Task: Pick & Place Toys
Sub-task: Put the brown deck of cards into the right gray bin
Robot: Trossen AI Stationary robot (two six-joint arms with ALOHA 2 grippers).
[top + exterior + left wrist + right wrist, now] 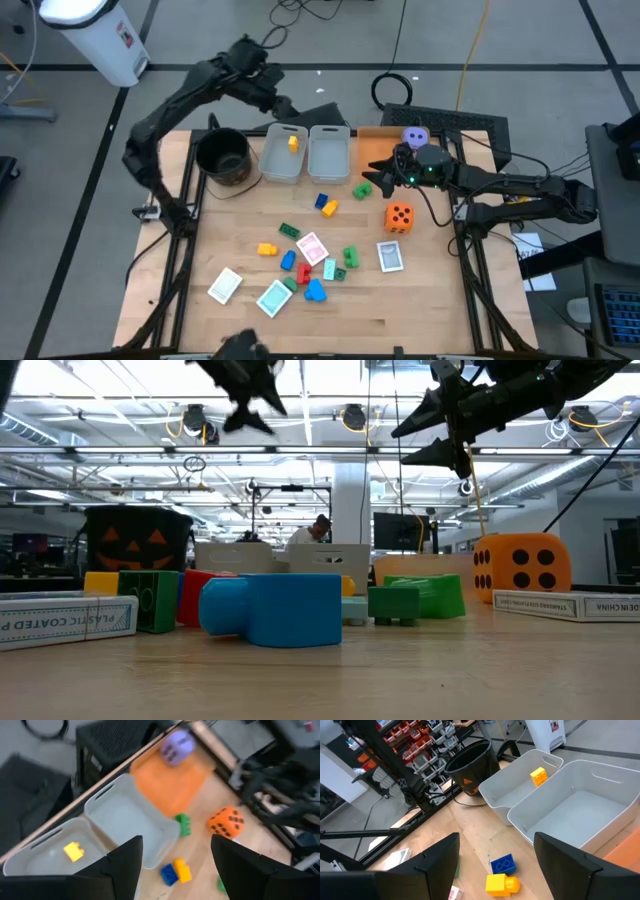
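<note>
Two open grippers — left gripper (283,108), right gripper (372,174) — above scattered toys (300,262).

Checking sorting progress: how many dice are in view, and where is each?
2. The purple die sits on the flat orange tray at the table's far edge. The orange die rests on the bare table, nearer than the right gripper. None looks hidden.

Pot (222,155) at table's (430,300) far left, two bins (283,152) (329,150) side by side right of it, tray (375,145) right of those. One block (293,142) in left bin, one die (415,136) on tray, other die (399,217) nearer (table). Blocks (305,270) and cards (391,256) scattered in front.
</note>
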